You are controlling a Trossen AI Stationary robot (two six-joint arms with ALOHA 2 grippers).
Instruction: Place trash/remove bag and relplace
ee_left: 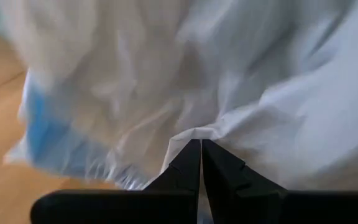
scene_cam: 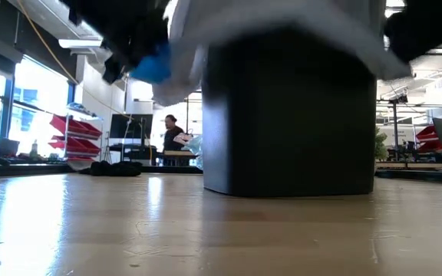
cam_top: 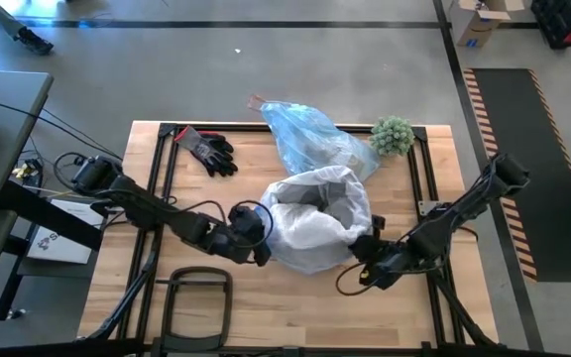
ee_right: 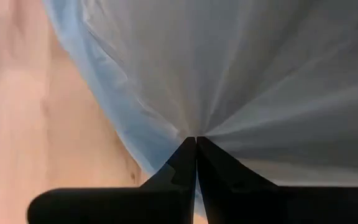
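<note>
Both grippers were found clamped on the whiter translucent plastic bag with a blue hem [cam_top: 317, 220], draped in soft crinkled folds over a dark box-shaped bin [scene_cam: 288, 115] at the centre of the pale wooden table [cam_top: 295, 307].

The left gripper [cam_top: 263, 250] was seen at the bag's 8 o'clock edge. In its wrist view the two dark fingers [ee_left: 185, 169] were pressed together with a pinch of the thin film [ee_left: 194, 133] between them.

The right gripper [cam_top: 364, 250] was placed at the bag's 4 o'clock edge. Its fingers [ee_right: 182, 163] were likewise closed, with pleats of plastic fanning out from the tips.

The large, thin, light-blue crinkled bin liner with a reddish tie [cam_top: 310, 139] was lying at 12 o'clock of the bin, apart from both grippers. A small green bushy plant [cam_top: 392, 135] was noted just beside it at 3 o'clock. A pair of black and red gloves [cam_top: 206, 151] was noted at 10 o'clock of the bin.
</note>
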